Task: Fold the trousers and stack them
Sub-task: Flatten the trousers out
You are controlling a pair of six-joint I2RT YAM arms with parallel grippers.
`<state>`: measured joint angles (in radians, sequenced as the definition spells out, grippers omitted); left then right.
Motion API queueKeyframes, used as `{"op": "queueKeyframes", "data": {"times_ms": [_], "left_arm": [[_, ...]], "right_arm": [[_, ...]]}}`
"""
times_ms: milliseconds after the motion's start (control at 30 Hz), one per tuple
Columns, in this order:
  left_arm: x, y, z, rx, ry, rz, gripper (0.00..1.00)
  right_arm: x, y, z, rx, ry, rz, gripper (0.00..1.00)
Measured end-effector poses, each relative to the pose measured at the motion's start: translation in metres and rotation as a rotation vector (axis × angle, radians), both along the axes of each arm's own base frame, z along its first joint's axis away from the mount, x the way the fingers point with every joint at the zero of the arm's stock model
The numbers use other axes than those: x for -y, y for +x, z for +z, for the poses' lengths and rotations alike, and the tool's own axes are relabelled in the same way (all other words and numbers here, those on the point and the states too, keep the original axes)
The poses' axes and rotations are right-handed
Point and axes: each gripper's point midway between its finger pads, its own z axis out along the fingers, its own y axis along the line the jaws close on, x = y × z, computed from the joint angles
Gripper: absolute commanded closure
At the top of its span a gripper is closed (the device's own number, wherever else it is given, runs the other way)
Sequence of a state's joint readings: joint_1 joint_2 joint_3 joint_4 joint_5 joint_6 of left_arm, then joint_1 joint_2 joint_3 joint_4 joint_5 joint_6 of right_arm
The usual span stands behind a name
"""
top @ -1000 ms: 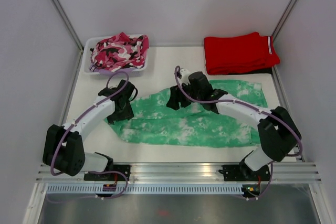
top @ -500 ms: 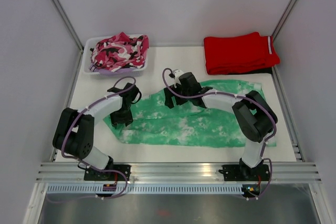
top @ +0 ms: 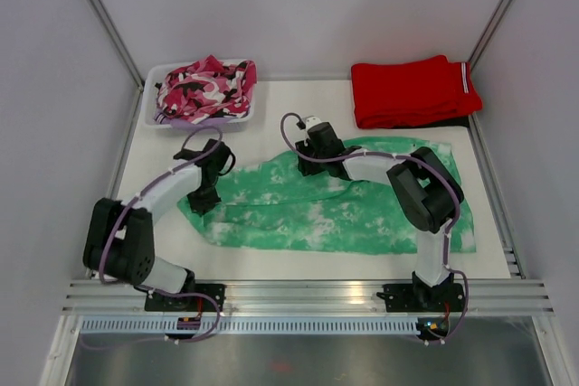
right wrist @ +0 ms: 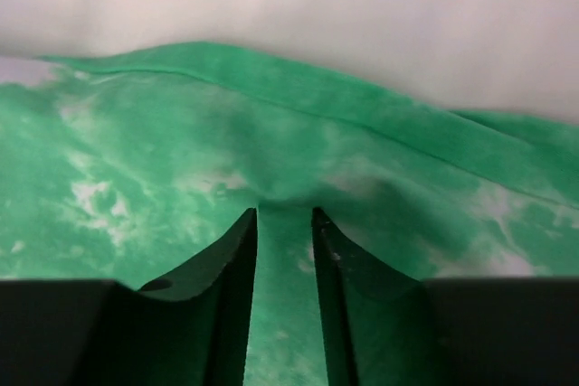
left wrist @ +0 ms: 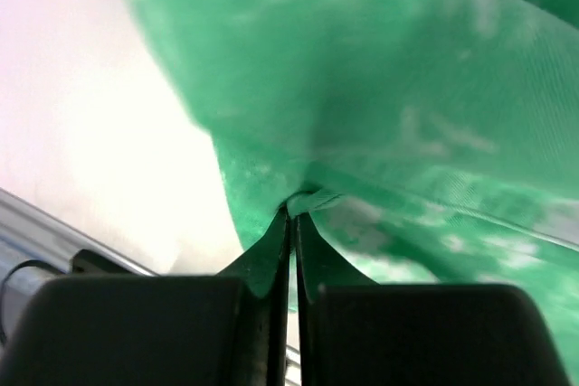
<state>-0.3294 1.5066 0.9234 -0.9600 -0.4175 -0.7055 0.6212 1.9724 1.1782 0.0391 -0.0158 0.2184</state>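
Across the table's (top: 149,164) middle the trousers (top: 335,214) are lying flat; your left gripper (left wrist: 291,210), just closed, is pinching their edge, while your right gripper (right wrist: 284,216) is narrowing astride the far hem, hold uncertain; folding can begin.

White table (top: 271,264) carries 3 things directly: mint green tie-dye trousers (top: 308,214) spread flat and wrinkled across the middle, from left of centre almost to the right edge, a folded stack of red trousers with a white stripe (top: 412,92) at the far right corner, and 1 white basket (top: 149,106) at the far left corner. Basket holds a bunched pink, black and white camouflage garment (top: 206,86). Red stack sits just beyond the green trousers' far right end; basket is apart from both.
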Motion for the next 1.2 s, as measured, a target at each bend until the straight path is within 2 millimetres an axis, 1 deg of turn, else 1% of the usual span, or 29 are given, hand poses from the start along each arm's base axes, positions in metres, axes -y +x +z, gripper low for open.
{"op": "queueKeyframes", "data": {"times_ms": [33, 67, 100, 133, 167, 200, 233, 267, 300, 367, 433, 500, 533, 567, 633, 667, 700, 767, 833, 900, 967, 1000, 1033, 1067, 1100, 1133, 1167, 1200], "left_arm": [[-0.002, 0.004, 0.013, 0.064, -0.019, 0.035, 0.98], [-0.005, 0.006, 0.025, 0.119, -0.035, 0.063, 0.98], [-0.009, 0.01, 0.042, 0.203, -0.056, 0.103, 0.98], [-0.015, 0.013, 0.062, 0.294, -0.077, 0.146, 0.98], [-0.022, 0.015, 0.083, 0.399, -0.105, 0.203, 0.98], [-0.027, 0.015, 0.097, 0.466, -0.124, 0.243, 0.98], [-0.035, 0.012, 0.113, 0.544, -0.139, 0.303, 0.98], [-0.042, 0.006, 0.124, 0.609, -0.153, 0.369, 0.98], [-0.047, -0.002, 0.132, 0.662, -0.171, 0.442, 0.98], [-0.051, -0.018, 0.131, 0.702, -0.196, 0.55, 0.98], [-0.052, -0.037, 0.113, 0.685, -0.209, 0.658, 0.98], [-0.054, -0.062, 0.086, 0.611, -0.186, 0.76, 0.86], [-0.055, -0.07, 0.078, 0.589, -0.178, 0.803, 0.77], [-0.055, -0.077, 0.072, 0.574, -0.171, 0.837, 0.5], [-0.055, -0.084, 0.069, 0.576, -0.176, 0.872, 0.05], [-0.056, -0.086, 0.07, 0.591, -0.187, 0.882, 0.0], [-0.056, -0.086, 0.072, 0.615, -0.202, 0.886, 0.0], [-0.055, -0.084, 0.077, 0.654, -0.226, 0.842, 0.0], [-0.052, -0.071, 0.083, 0.686, -0.252, 0.757, 0.0], [-0.046, -0.054, 0.085, 0.661, -0.252, 0.643, 0.01], [-0.04, -0.036, 0.085, 0.588, -0.234, 0.535, 0.07], [-0.038, -0.024, 0.084, 0.538, -0.214, 0.479, 0.1], [-0.034, -0.011, 0.084, 0.499, -0.203, 0.427, 0.17], [-0.03, 0.002, 0.08, 0.46, -0.186, 0.378, 0.19], [-0.024, 0.014, 0.076, 0.433, -0.178, 0.327, 0.22], [-0.015, 0.022, 0.069, 0.412, -0.177, 0.273, 0.33], [-0.005, 0.027, 0.063, 0.395, -0.181, 0.225, 0.37], [0.004, 0.029, 0.058, 0.381, -0.185, 0.178, 0.4]], "right_arm": [[0.003, 0.002, 0.0, -0.004, 0.003, -0.015, 0.78], [0.005, 0.004, -0.001, -0.006, 0.005, -0.026, 0.84], [0.009, 0.006, -0.001, -0.008, 0.007, -0.039, 0.9], [0.011, 0.008, -0.001, -0.011, 0.011, -0.052, 1.0], [0.014, 0.01, -0.002, -0.012, 0.011, -0.06, 1.0], [0.016, 0.012, -0.002, -0.015, 0.015, -0.074, 1.0], [0.018, 0.013, -0.003, -0.018, 0.017, -0.085, 1.0], [0.02, 0.014, -0.003, -0.02, 0.019, -0.093, 1.0], [0.022, 0.016, -0.003, -0.021, 0.02, -0.101, 1.0], [0.025, 0.018, -0.003, -0.019, 0.023, -0.113, 1.0], [0.027, 0.019, -0.004, -0.021, 0.025, -0.126, 1.0], [0.029, 0.02, -0.005, -0.025, 0.029, -0.137, 1.0], [0.031, 0.02, -0.005, -0.025, 0.031, -0.14, 1.0], [0.032, 0.02, -0.005, -0.027, 0.033, -0.143, 1.0], [0.034, 0.019, -0.004, -0.03, 0.037, -0.148, 1.0], [0.036, 0.017, -0.004, -0.031, 0.037, -0.15, 1.0], [0.037, 0.016, -0.003, -0.032, 0.037, -0.152, 1.0], [0.038, 0.013, 0.0, -0.034, 0.041, -0.15, 0.97], [0.039, 0.011, 0.005, -0.034, 0.045, -0.149, 0.92], [0.04, 0.008, 0.009, -0.031, 0.05, -0.144, 0.87], [0.043, 0.002, 0.016, -0.029, 0.055, -0.139, 0.84], [0.044, -0.001, 0.021, -0.024, 0.06, -0.135, 0.79], [0.044, -0.002, 0.027, -0.016, 0.069, -0.134, 0.76], [0.044, -0.003, 0.032, -0.008, 0.076, -0.132, 0.74], [0.044, -0.003, 0.039, 0.004, 0.085, -0.131, 0.68], [0.044, -0.003, 0.046, 0.016, 0.096, -0.13, 0.66], [0.044, -0.004, 0.053, 0.027, 0.105, -0.128, 0.63], [0.043, -0.004, 0.06, 0.039, 0.117, -0.122, 0.58]]}}
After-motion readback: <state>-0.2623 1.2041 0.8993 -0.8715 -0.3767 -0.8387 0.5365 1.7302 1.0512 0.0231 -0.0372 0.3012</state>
